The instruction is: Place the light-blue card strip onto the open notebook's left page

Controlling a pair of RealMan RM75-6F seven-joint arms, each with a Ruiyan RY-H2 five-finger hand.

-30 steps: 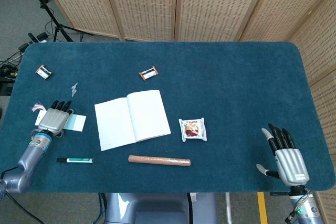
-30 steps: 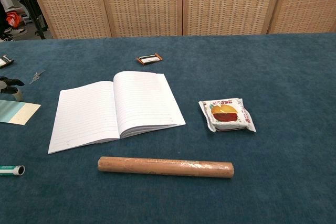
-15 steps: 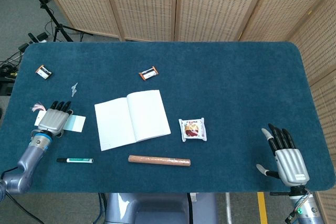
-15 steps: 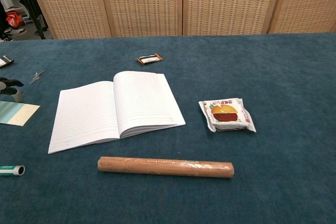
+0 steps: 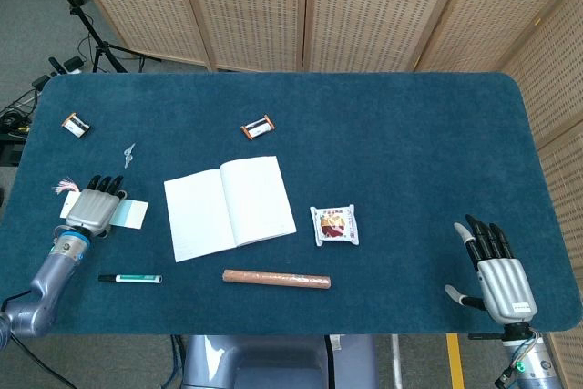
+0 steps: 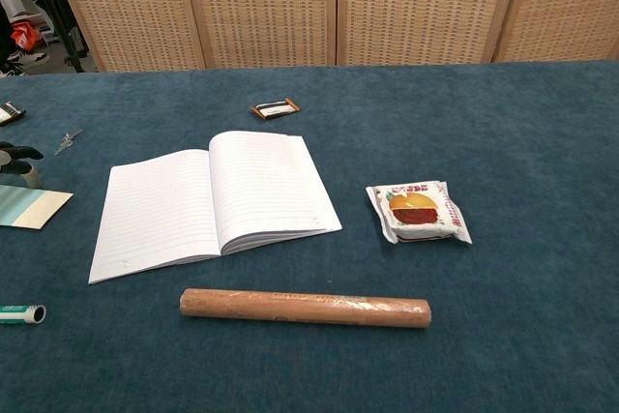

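- Light-blue card strip (image 5: 128, 214): flat on the table left of the notebook (image 5: 230, 207); over 1 s its chest-view end crept slightly leftward, so no lift yet.
- Your left hand (image 5: 94, 208) rests over its end; whether it grips, you cannot tell.
- Right hand (image 5: 496, 271): released, far off.
- Marker (image 5: 130, 278) and clip (image 5: 129, 154) lie nearby; the path to the left page is unobstructed.

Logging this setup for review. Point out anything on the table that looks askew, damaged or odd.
Nothing looks damaged or spilled. The open notebook lies slightly rotated against the table edge. The light-blue card strip lies flat beside it, partly under the left hand.
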